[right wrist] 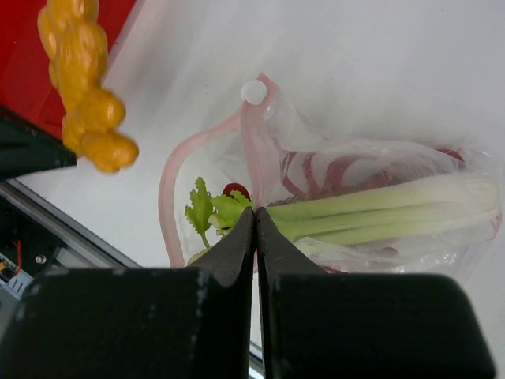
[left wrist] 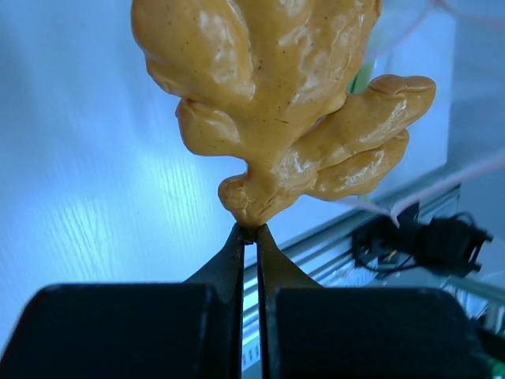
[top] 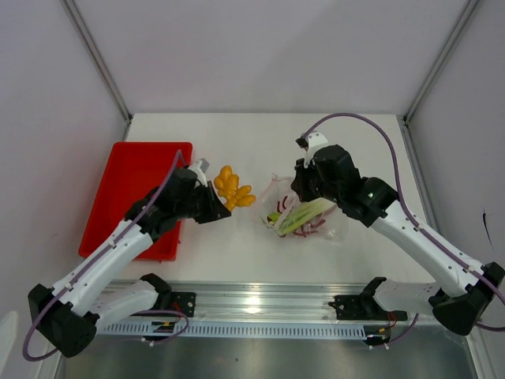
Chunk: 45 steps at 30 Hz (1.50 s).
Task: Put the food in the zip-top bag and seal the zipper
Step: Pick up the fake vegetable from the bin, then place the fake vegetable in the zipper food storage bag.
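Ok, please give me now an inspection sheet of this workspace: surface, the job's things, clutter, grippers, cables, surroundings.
Surface: white table, no spill seen.
Job's things: zip-top bag lies on the table with its mouth open, light green stalks and red pieces inside; zipper unsealed, slider at one end; yellow-orange piece outside the bag, held by its tip.
Clutter: red tray at the left; nothing else seen.
Grippers: left gripper shut on the yellow-orange piece; right gripper shut on the bag's mouth edge.
Cables: purple cable along each arm, no snag seen.
Surroundings: white walls; metal rail at the near edge.
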Tool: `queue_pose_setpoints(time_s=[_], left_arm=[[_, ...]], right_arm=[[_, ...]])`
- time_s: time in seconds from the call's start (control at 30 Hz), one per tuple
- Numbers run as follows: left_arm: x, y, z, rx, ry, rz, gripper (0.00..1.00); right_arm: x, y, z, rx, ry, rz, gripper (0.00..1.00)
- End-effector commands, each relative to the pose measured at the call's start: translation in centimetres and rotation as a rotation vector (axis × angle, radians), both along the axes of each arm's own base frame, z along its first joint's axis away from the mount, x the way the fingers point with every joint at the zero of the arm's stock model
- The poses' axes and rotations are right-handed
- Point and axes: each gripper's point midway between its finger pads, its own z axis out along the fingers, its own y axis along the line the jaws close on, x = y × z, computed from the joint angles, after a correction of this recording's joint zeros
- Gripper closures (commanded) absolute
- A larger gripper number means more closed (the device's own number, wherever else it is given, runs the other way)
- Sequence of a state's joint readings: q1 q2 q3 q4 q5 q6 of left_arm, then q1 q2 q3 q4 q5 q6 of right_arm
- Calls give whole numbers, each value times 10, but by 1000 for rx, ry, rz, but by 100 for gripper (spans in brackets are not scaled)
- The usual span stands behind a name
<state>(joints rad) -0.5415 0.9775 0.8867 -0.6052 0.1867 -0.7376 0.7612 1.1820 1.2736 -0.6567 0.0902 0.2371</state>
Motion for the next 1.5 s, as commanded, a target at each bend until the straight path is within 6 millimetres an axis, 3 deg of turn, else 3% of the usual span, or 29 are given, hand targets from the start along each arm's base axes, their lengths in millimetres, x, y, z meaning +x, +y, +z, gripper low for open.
queue_pose_setpoints(time_s=[0.0, 0.03, 0.2, 0.33, 0.47, 0.63, 0.83, 1.13, 1.47], left_arm=[[-28, -10, 10, 69, -16, -168, 99], [-31, -14, 15, 77, -23, -191, 100], [-54, -30, -1, 202, 47, -309, 100], [-48, -24, -3, 319, 27, -229, 99], [-38, -23, 6, 324, -34, -131, 99], [-32, -36, 24, 288, -136, -125, 99], [-21, -39, 29, 375, -192, -89, 99], [-17, -59, 13, 475, -205, -116, 99], [-32, -79, 5, 505, -214, -176, 99]], right_arm=[[13, 1, 10, 11, -63, -16, 100], [13, 1, 9, 8, -63, -13, 100], [14, 5, 5, 5, -57, -2, 100], [10, 7, 5, 8, -47, 6, 100], [6, 12, 18, 65, -36, 10, 100], [-1, 23, 28, 126, -19, 44, 100], [-5, 28, 28, 142, -5, 50, 100], [-3, 27, 40, 169, -3, 20, 100], [8, 27, 42, 184, 20, -26, 100]])
